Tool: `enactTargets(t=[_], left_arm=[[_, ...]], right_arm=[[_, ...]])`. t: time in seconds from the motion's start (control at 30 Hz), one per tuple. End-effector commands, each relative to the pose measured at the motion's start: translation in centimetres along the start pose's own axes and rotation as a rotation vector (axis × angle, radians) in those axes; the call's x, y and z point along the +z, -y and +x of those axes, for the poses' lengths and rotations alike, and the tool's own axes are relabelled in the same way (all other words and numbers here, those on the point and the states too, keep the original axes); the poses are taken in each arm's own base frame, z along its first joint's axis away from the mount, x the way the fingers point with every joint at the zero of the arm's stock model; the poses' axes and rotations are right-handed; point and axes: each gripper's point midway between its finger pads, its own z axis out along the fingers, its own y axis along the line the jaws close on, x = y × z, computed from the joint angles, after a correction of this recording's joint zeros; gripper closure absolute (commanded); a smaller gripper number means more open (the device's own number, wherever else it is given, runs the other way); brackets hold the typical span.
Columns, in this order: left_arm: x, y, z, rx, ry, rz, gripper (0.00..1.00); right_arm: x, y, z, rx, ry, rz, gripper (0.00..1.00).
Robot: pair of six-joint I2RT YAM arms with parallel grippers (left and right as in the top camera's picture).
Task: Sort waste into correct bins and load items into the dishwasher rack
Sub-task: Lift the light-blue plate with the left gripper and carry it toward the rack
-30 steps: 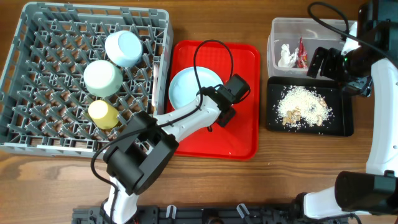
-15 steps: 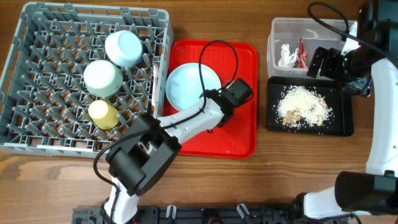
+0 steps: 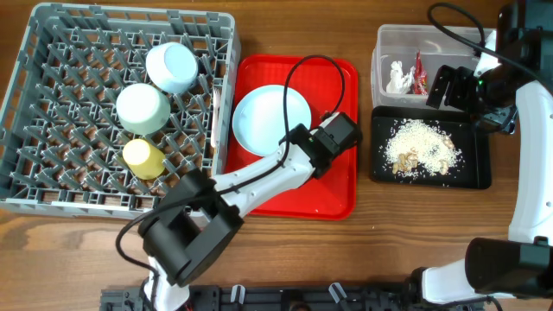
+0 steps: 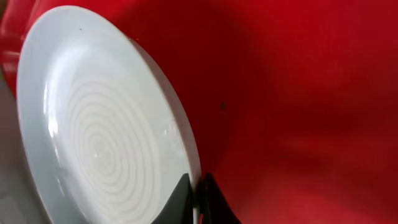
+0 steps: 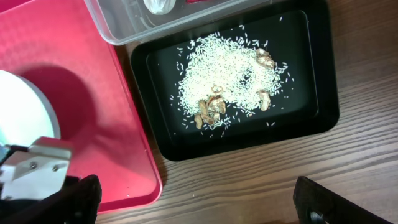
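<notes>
Over red tray (image 3: pixel 340 195), wrist view alone shows left pincer (image 4: pixel 196 198) seemingly pinching plate (image 4: pixel 106 143).

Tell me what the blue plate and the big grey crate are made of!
The plate looks like glazed ceramic or hard melamine: glossy, with glints and fine concentric rings; I can't tell which. The grey crate looks like matte moulded plastic: thin latticed walls and pegs, no shine.

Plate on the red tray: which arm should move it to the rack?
Left. The left claw is shut on the rim of the plate, and the rack sits on that arm's side. The right claw hangs open on the far side, by the black tray.
</notes>
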Motion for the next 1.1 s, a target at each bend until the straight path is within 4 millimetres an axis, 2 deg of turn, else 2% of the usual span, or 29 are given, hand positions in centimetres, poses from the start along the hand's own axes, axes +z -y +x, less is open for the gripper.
enactTargets(t=[0.0,0.17,0.63,0.8,1.07], left_arm=[[-2.8,-2.0,-1.9,-0.034,0.081,-0.032,0.96],[-4.5,-2.9,-2.6,-0.029,0.124,-0.036,0.96],[-9.6,-7.8,-3.6,-0.115,0.238,-0.109,0.96],[-10.7,-10.4,-3.4,-0.226,0.265,-0.121,0.96],[-11.5,-12.4,-3.4,-0.381,0.318,0.015,0.96]], right_arm=[[-0.6,-0.1,0.1,-0.016,0.019,-0.002,0.0],[-0.6,-0.1,0.1,-0.016,0.019,-0.002,0.0],[-0.6,-0.1,0.1,-0.016,0.018,-0.001,0.0],[-0.6,0.0,0.1,-0.016,0.016,-0.001,0.0],[-0.6,0.0,0.2,-0.016,0.014,-0.001,0.0]])
